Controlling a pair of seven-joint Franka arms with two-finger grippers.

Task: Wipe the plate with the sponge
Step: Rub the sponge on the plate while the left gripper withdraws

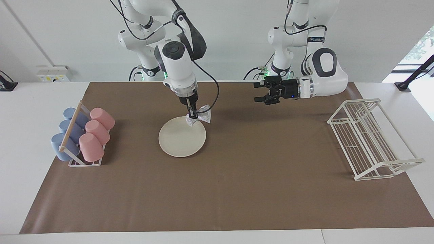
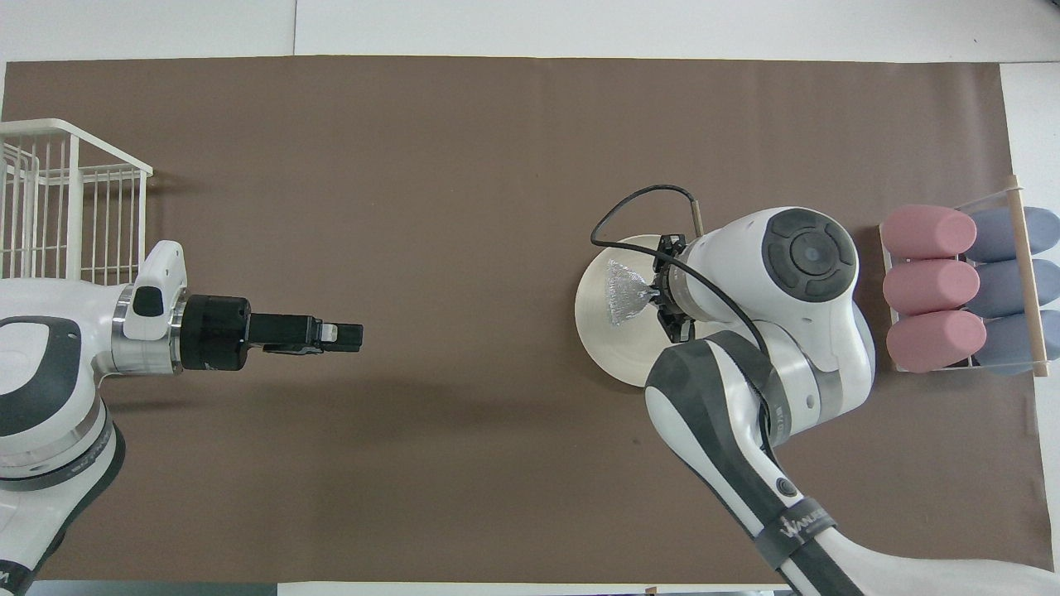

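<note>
The cream-white plate (image 1: 179, 142) (image 2: 603, 352) lies flat on the brown mat toward the right arm's end of the table. My right gripper (image 1: 194, 116) (image 2: 652, 292) points down over the plate, shut on the silvery sponge (image 1: 202, 118) (image 2: 623, 291). The sponge hangs above the plate, not touching it. My left gripper (image 1: 257, 93) (image 2: 354, 335) is held level above the mat near the middle of the table, open, with nothing between its fingers.
A small rack of pink and blue cups (image 1: 83, 135) (image 2: 961, 290) stands at the right arm's end of the mat, close to the plate. A white wire rack (image 1: 369, 139) (image 2: 66, 207) stands at the left arm's end.
</note>
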